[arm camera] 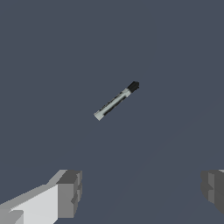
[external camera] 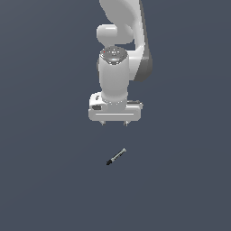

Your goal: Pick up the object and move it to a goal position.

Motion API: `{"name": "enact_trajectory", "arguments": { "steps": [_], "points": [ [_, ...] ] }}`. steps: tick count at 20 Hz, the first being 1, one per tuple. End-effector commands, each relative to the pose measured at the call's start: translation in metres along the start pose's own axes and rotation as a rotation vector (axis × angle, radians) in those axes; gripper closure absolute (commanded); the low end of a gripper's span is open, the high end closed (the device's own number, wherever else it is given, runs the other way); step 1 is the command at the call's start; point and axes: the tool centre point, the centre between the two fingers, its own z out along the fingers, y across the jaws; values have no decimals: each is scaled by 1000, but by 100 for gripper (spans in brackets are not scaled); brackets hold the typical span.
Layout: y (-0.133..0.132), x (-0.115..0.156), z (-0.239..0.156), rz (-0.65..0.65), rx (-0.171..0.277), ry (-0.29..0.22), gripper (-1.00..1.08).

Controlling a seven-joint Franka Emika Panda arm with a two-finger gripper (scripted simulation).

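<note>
The object (external camera: pixel 116 156) is a tiny thin stick, black at one end and grey with a lighter tip at the other. It lies slanted on the dark floor in the exterior view, below my gripper (external camera: pixel 114 122). The gripper is open and empty, its two short fingertips (external camera: pixel 103 122) pointing down, apart from the stick. In the wrist view the stick (arm camera: pixel 116 100) lies ahead of the gripper (arm camera: pixel 140 190), and both grey fingers (arm camera: pixel 70 192) stand wide apart with nothing between them.
The white arm (external camera: pixel 119 54) rises behind the gripper toward the top of the exterior view. The dark grey floor (external camera: pixel 45 180) spreads flat around the stick. No other object shows.
</note>
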Motion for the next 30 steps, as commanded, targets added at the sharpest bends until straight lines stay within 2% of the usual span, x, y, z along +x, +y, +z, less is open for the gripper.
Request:
{"name": "enact_trajectory", "arguments": {
  "steps": [1, 11, 17, 23, 30],
  "points": [
    [0, 0, 0, 0, 0, 0, -92],
    [-29, 0, -2, -56, -10, 9, -92],
    [-29, 1, -1, -48, -10, 8, -92],
    [-28, 6, 6, 5, -7, 4, -92],
    [-25, 19, 21, 130, -2, -5, -92]
  ]
}}
